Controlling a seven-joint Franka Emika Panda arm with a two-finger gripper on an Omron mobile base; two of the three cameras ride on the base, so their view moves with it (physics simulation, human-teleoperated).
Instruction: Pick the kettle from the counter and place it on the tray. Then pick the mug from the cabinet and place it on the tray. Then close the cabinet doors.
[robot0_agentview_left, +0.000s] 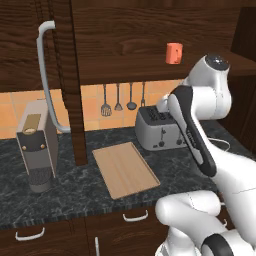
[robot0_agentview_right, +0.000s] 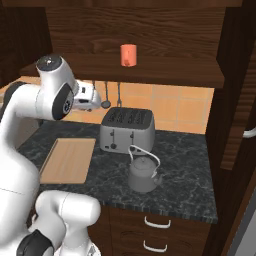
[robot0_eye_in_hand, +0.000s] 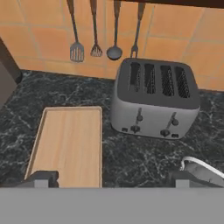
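The dark grey kettle (robot0_agentview_right: 143, 175) stands on the speckled counter (robot0_agentview_right: 187, 160) in front of the toaster, and its wire handle shows at the lower right in the hand view (robot0_eye_in_hand: 200, 166). The tan wooden tray (robot0_agentview_left: 125, 170) (robot0_agentview_right: 67, 160) (robot0_eye_in_hand: 70, 142) lies bare to the left of the toaster. The orange-red mug (robot0_agentview_left: 174, 53) (robot0_agentview_right: 128, 55) stands on the shelf of the open cabinet (robot0_agentview_right: 150, 70). My gripper (robot0_eye_in_hand: 113, 180) (robot0_agentview_right: 91, 103) hangs high over the counter between tray and toaster, open, with nothing between its fingers.
A grey four-slot toaster (robot0_eye_in_hand: 153, 98) (robot0_agentview_left: 157, 127) stands against the tiled wall under several hanging utensils (robot0_eye_in_hand: 94, 33). A coffee machine (robot0_agentview_left: 36, 145) is at the far left. The cabinet doors stand open: left one (robot0_agentview_left: 74, 85) with bar handle (robot0_agentview_left: 47, 75), right one (robot0_agentview_right: 242, 100).
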